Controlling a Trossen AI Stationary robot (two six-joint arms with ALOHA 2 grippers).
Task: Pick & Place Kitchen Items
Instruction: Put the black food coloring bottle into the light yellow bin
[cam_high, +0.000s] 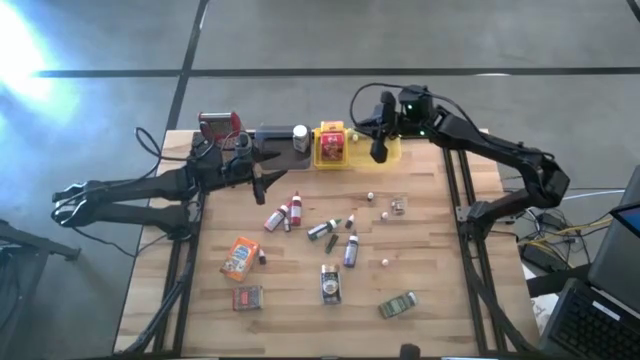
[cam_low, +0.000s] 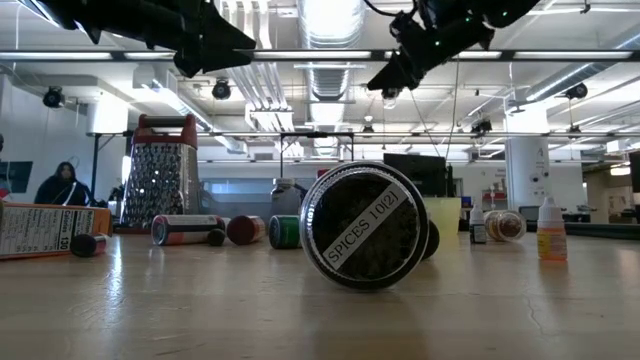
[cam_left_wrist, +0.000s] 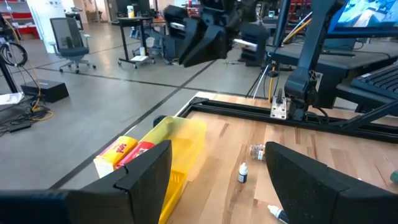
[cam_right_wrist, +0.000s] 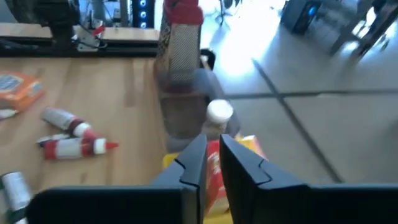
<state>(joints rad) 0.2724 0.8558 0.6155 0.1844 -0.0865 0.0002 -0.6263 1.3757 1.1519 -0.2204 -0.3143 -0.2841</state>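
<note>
Kitchen items lie loose on the wooden table: an orange box, a red packet, two tins and several small bottles. A red and yellow packet lies in the yellow tray at the far edge. A white-capped bottle stands in the grey tray. My right gripper hangs above the yellow tray, shut, with nothing between its fingers. My left gripper hovers level, left of the trays, open and holding nothing.
A red-topped metal grater stands at the far left beside the grey tray. In the low view a round spice jar lies on its side near the front. Black frame rails run along the table's right side. Bare wood shows at the table's near left.
</note>
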